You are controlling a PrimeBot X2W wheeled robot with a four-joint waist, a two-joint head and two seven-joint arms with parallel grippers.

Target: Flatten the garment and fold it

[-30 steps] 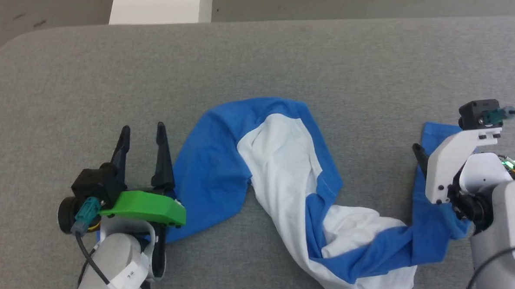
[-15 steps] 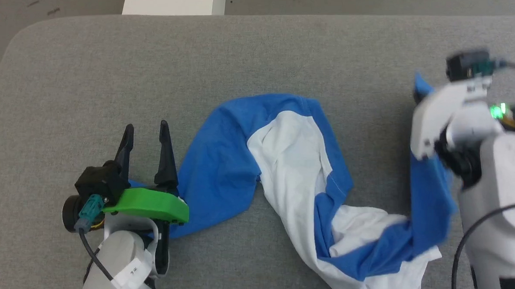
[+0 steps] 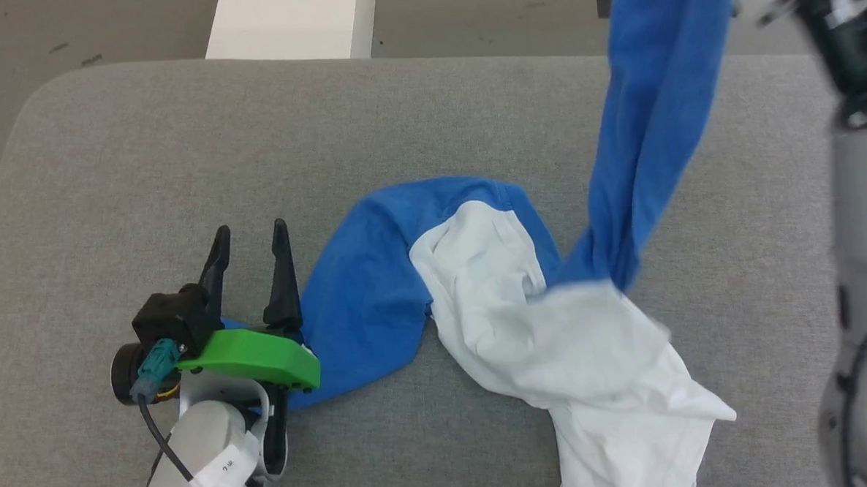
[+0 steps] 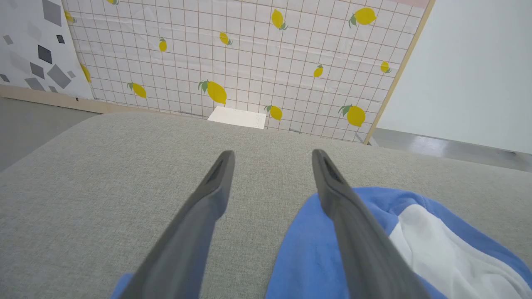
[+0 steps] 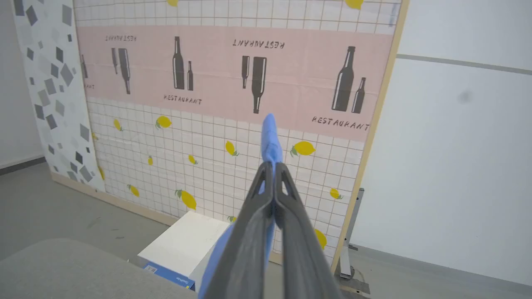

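We see bright, even, soft light with faint shadows; motion blur smears the garment [image 3: 554,326] and right arm [image 3: 856,42]; wrist views bow at edges.

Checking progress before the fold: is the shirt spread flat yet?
Not flat. The shirt lies bunched and twisted on the grey surface, its blue end lifted high, pinched in the shut right gripper.

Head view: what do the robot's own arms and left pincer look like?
Left pincer: two long, dark tapering fingers on a bright green bracket, black camera with teal plug and black cable; pale grey forearm with a white label. Right arm: pale grey, black joint.
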